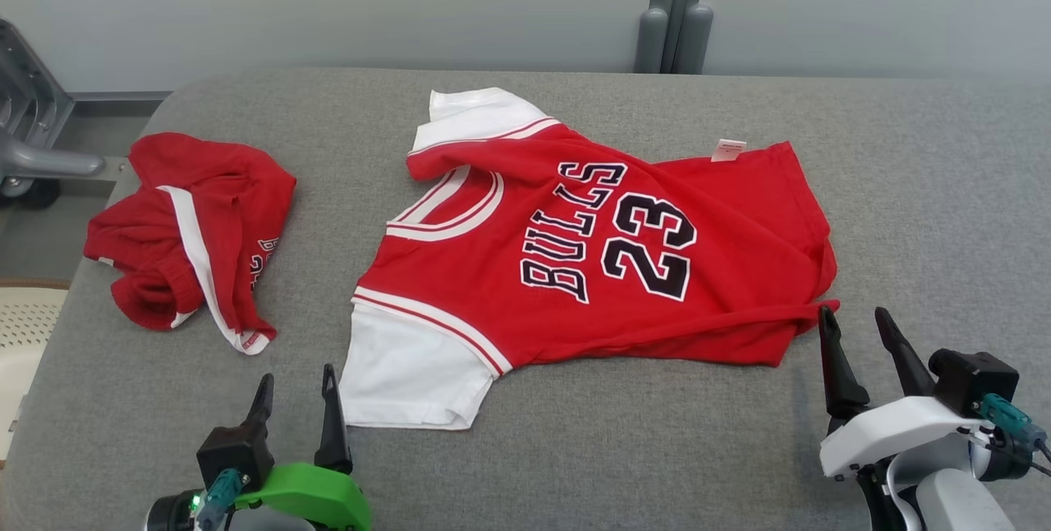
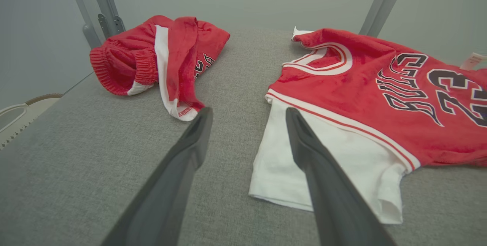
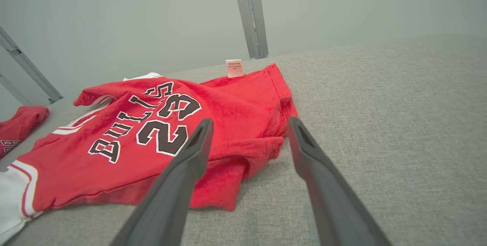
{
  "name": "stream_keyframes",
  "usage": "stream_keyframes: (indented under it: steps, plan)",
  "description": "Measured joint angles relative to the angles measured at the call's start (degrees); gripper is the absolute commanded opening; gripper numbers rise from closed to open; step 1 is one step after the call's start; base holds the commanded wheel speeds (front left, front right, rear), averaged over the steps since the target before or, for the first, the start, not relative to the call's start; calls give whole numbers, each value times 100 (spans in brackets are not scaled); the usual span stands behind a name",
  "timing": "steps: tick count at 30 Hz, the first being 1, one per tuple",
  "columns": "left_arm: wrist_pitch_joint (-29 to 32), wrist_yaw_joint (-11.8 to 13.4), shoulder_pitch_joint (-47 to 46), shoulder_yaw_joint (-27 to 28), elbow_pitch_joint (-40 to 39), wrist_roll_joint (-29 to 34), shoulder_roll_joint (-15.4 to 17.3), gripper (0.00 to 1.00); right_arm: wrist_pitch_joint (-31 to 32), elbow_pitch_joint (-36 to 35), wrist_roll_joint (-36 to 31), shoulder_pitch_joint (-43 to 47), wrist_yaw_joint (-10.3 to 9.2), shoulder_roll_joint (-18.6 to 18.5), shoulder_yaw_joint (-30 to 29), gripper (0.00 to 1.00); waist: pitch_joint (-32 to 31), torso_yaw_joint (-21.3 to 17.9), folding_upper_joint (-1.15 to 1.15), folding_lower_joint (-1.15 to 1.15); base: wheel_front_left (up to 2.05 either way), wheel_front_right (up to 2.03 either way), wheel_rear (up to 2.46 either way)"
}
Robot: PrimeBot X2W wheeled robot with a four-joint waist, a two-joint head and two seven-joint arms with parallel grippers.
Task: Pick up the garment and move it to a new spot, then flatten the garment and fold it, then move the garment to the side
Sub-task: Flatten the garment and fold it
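The garment (image 1: 591,260), a red jersey T-shirt with white sleeves and a black "BULLS 23" print, lies spread on the grey table, collar to the left and hem to the right. Its near white sleeve (image 2: 304,166) lies flat; the far sleeve is partly folded under. The hem corner (image 3: 243,162) is doubled over and a small white tag (image 3: 234,68) sticks up at the far edge. My left gripper (image 1: 296,391) stands open just left of the near sleeve. My right gripper (image 1: 856,326) stands open beside the folded hem corner. Neither holds anything.
A second red garment (image 1: 197,235) with white trim lies crumpled at the table's left end. The grey padded table (image 1: 928,211) has bare cloth to the right of the jersey. Grey metal posts (image 1: 673,6) rise behind the far edge.
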Motion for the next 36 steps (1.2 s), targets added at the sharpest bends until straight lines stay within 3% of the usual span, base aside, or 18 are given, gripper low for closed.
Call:
stream_keyframes:
  steps: [14, 22, 34, 36]
  plan:
    - [0, -5, 14, -325, -347, 70, -1, 100, 0, 505, 7, -208, 0, -13, -172, 100, 271, 162, 0, 0, 0, 0, 0]
    - [0, -59, 13, -365, -348, 148, -1, 100, 0, 838, 552, -375, 0, 121, -500, 100, 350, 294, 0, 0, 0, 0, 0]
    - [0, -93, 13, -379, -358, 162, -1, 100, 0, 1122, 939, -577, 0, 143, -389, 100, 469, 353, 0, 0, 0, 0, 0]
    - [0, -107, 8, -387, -357, 160, -1, 100, 0, 1154, 982, -608, 0, 134, -377, 94, 492, 367, 0, 0, 0, 0, 0]
